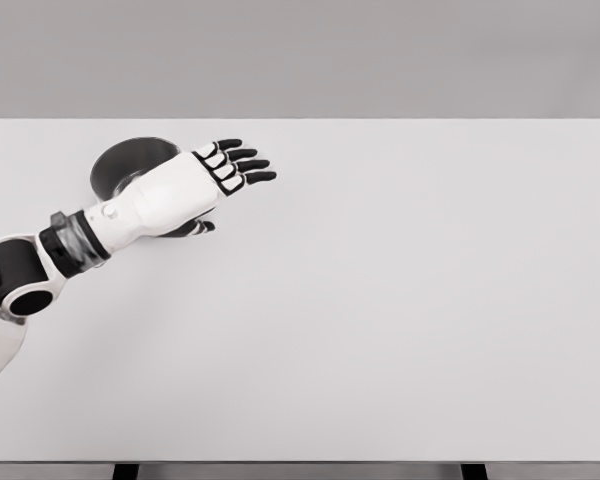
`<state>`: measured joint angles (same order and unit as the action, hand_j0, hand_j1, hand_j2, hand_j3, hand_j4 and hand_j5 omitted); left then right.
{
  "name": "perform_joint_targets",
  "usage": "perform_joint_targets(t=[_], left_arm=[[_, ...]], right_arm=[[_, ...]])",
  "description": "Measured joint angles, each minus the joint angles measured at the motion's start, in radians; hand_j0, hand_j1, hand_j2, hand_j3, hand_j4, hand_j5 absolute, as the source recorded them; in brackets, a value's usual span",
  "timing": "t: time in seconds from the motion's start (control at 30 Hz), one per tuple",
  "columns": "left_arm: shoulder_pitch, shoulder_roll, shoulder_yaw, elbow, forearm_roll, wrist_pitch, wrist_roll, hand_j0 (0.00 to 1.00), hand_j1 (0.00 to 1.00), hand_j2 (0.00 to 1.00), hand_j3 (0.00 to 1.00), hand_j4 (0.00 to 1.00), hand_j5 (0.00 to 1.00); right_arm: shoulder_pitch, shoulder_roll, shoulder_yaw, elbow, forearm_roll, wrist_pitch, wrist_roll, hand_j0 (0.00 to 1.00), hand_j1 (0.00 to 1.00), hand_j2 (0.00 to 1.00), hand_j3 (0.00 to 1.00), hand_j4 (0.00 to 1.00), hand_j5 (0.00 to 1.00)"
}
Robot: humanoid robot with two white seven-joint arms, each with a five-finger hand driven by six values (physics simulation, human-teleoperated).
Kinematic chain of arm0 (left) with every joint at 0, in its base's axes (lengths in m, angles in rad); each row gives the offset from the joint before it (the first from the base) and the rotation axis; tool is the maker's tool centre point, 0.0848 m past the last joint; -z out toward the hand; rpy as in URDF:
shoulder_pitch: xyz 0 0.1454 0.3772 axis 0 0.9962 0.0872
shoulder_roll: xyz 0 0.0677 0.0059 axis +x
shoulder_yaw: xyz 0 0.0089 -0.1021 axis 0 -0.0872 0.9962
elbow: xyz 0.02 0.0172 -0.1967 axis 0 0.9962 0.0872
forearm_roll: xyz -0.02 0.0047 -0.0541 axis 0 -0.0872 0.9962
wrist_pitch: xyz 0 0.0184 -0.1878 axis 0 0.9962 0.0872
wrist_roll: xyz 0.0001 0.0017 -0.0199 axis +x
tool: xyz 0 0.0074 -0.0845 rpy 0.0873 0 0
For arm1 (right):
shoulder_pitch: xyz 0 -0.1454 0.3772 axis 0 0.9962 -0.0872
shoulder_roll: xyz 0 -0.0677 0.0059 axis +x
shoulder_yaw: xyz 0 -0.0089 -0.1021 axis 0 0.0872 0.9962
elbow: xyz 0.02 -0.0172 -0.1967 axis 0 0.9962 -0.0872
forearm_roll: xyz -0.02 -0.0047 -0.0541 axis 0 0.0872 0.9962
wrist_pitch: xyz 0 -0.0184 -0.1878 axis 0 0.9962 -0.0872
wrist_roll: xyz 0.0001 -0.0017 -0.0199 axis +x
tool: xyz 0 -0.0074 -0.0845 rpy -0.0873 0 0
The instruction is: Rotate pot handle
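Hovering left hand [195,185], covering pot [130,160]

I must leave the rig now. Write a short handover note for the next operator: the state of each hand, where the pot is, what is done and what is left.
Left hand: reaches over the pot at the far left of the white table, fingers extended and spread, thumb tucked under the palm. It grips nothing that can be seen.
Right hand: not in view.
Pot: dark and round, mostly covered by the left hand and forearm. Its handle is hidden, so its direction cannot be told.
Done: left hand brought to the pot.
Left: find the handle, grasp it and rotate it. Whether any rotation has happened cannot be judged from this view.
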<state>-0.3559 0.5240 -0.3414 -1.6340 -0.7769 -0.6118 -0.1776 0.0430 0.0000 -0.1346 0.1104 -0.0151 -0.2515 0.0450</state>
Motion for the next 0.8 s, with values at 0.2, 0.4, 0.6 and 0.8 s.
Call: perform_joint_targets(t=[0.2,0.4,0.6,0.8], left_arm=[[0.035,0.007,0.007,0.038,-0.008,0.0,0.002,1.0,1.0,1.0,1.0,1.0,1.0],[0.055,0.02,0.033,0.091,-0.01,0.0,0.003,1.0,1.0,1.0,1.0,1.0,1.0],[0.077,0.05,0.096,0.103,-0.009,0.0,0.005,1.0,1.0,1.0,1.0,1.0,1.0],[0.097,0.061,0.113,0.115,-0.009,0.0,0.008,1.0,1.0,1.0,1.0,1.0,1.0]], right_arm=[[0.002,0.0,0.0,0.0,0.0,0.0,0.0,1.0,1.0,1.0,1.0,1.0,1.0],[0.002,0.0,0.0,0.0,0.0,0.0,0.0,1.0,1.0,1.0,1.0,1.0,1.0],[0.002,0.0,0.0,0.0,0.0,0.0,0.0,1.0,1.0,1.0,1.0,1.0,1.0],[0.0,0.0,0.0,0.0,0.0,0.0,0.0,1.0,1.0,1.0,1.0,1.0,1.0]])
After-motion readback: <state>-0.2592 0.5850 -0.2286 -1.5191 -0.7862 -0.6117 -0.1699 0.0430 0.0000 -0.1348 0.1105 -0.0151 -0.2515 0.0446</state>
